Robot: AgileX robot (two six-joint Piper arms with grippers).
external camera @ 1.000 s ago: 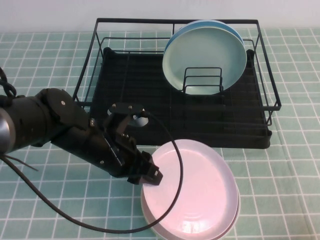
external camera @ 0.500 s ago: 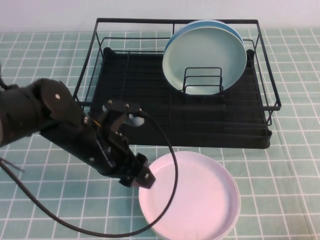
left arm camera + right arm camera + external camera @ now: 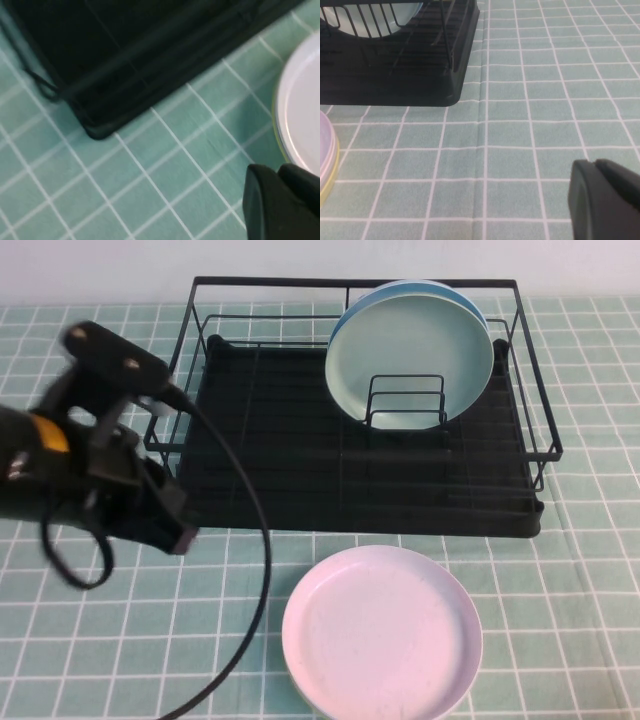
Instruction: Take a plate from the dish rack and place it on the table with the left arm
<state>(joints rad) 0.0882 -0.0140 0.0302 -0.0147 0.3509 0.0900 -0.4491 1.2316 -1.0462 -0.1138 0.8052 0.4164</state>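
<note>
The pale pink plate [image 3: 380, 635] lies flat on the green tiled table [image 3: 560, 580], in front of the black dish rack [image 3: 280, 440]. It seems to rest on another plate whose rim shows beneath it. My left gripper [image 3: 178, 536] is shut and empty, hanging over the table by the rack's front left corner, well left of the plate. The left wrist view shows the gripper [image 3: 280, 200], the plate's edge [image 3: 305, 110] and the rack's corner [image 3: 125, 50]. My right gripper [image 3: 605, 200] is shut and empty over bare tiles right of the rack [image 3: 395, 65].
A pale green plate [image 3: 410, 355] stands upright in the rack's small wire holder, with a blue plate [image 3: 472, 302] behind it. The left arm's black cable [image 3: 262, 570] loops over the table left of the pink plate. The plate's edge also shows in the right wrist view [image 3: 324, 150].
The left gripper has let go of the pink plate, which has settled flat. The left arm has pulled back to the left and upward, away from the plate.
</note>
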